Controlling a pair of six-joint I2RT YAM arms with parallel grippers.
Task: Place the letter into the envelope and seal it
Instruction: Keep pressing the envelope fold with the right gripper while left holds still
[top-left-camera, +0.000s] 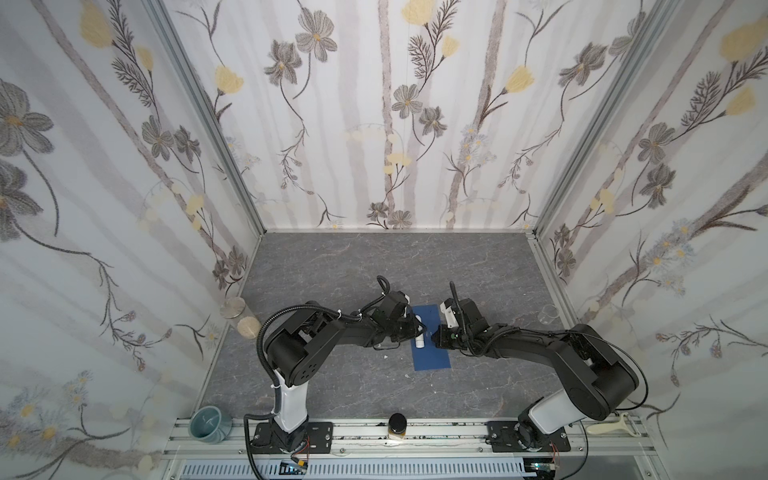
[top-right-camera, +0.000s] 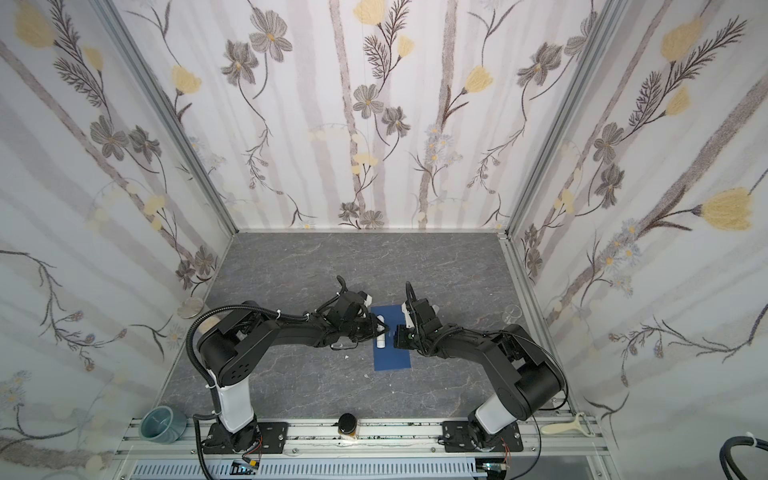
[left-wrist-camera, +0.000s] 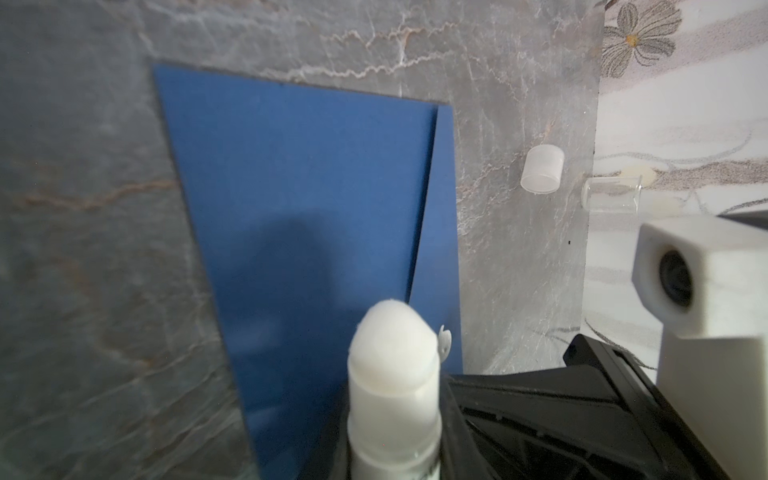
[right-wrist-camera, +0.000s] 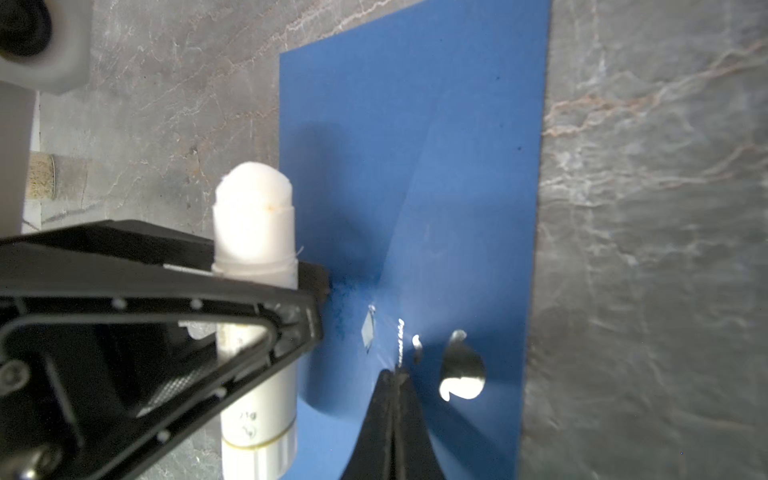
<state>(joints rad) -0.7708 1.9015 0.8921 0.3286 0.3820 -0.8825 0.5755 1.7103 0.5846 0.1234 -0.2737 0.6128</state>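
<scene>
The dark blue envelope (top-left-camera: 432, 358) (top-right-camera: 392, 360) lies flat on the grey table, flap folded over its body (left-wrist-camera: 311, 187) (right-wrist-camera: 415, 145). My left gripper (top-left-camera: 415, 331) (top-right-camera: 376, 329) (left-wrist-camera: 395, 449) is shut on a white glue stick (top-left-camera: 419, 336) (left-wrist-camera: 392, 374) (right-wrist-camera: 253, 220), uncapped, held over the envelope's left edge. My right gripper (top-left-camera: 433, 335) (top-right-camera: 396, 332) (right-wrist-camera: 395, 376) is shut, its tips down on the envelope near the flap's point and a pale mark (right-wrist-camera: 461, 370). The letter is not visible.
A translucent cap (left-wrist-camera: 542, 170) lies right of the envelope. A glass beaker (top-left-camera: 548, 313) stands by the right wall and a cork-topped jar (top-left-camera: 235, 307) by the left wall. On the front rail are a teal mug (top-left-camera: 210, 422), a dark jar (top-left-camera: 397, 424) and a peeler (top-left-camera: 611, 428).
</scene>
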